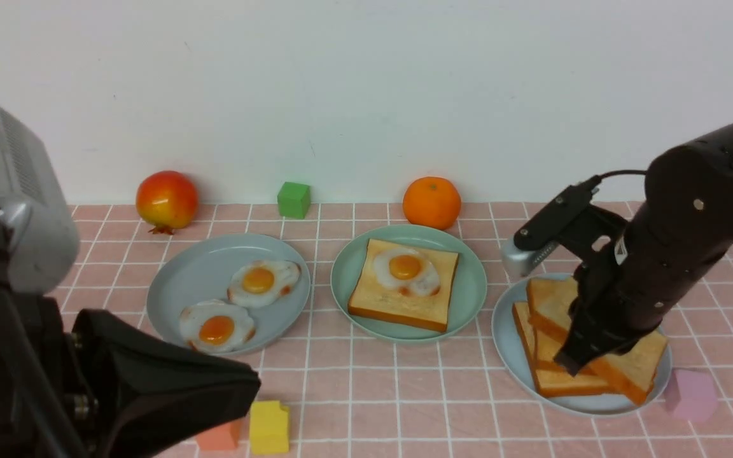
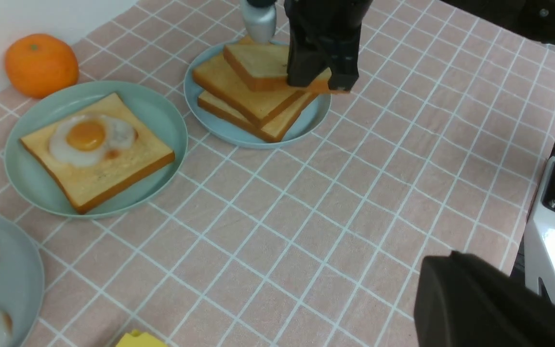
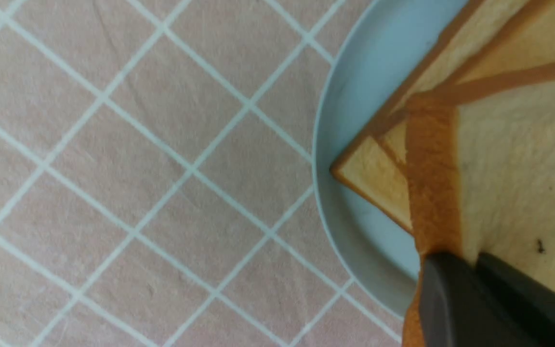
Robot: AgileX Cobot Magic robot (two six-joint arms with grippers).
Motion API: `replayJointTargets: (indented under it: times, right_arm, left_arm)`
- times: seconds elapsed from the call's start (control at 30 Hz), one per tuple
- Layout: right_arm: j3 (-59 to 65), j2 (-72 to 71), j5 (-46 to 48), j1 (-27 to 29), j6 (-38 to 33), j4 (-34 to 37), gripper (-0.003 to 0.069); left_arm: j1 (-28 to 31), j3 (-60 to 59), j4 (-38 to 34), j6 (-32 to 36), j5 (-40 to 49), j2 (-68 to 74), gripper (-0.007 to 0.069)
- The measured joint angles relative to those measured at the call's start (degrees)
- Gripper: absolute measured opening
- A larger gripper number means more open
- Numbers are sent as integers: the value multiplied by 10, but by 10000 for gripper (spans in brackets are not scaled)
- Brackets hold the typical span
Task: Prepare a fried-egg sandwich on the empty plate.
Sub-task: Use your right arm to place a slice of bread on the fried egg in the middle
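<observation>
Front view: pink-checked cloth is covering the counter [image 1: 392, 407]. Left gripper [image 1: 255, 380] is hanging on the near left, its fingers pressed together. Right gripper [image 3: 472, 267] is pinching the top toast slice [image 1: 551, 305], which is sitting above other toast slices [image 1: 573, 383] on the right grey-blue plate [image 1: 586, 406]. Another grey-blue plate [image 1: 179, 273] is standing on the left, holding two fried eggs [image 1: 258, 280]. Between them, the mint-green plate [image 1: 468, 280] is carrying the unfinished sandwich: one toast slice [image 1: 398, 306] is lying flat, and a fried egg [image 1: 405, 267] is resting on it. Behind the plates, a pomegranate [image 1: 167, 200], an orange [image 1: 431, 202] and a smaller green block [image 1: 294, 200] are sitting.
</observation>
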State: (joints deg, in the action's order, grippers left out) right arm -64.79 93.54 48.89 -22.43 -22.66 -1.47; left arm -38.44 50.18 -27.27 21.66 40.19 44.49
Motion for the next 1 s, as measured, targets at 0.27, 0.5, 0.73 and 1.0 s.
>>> replayJointTargets:
  times: [0.27,0.5,0.73,1.0]
  right_arm:
    - [-55,-2,72,-6,14,-3,40]
    - [-155,2,97,-69,28,-5,40]
    - [-258,100,87,-130,10,-25,40]
    - [-397,254,83,-141,-6,-57,40]
  left_arm:
    - [0,0,4,-1,0,0,13]
    - [0,0,40,-57,0,0,13]
    - [0,0,131,-173,12,-7,13]
    - [0,0,162,-211,16,-24,13]
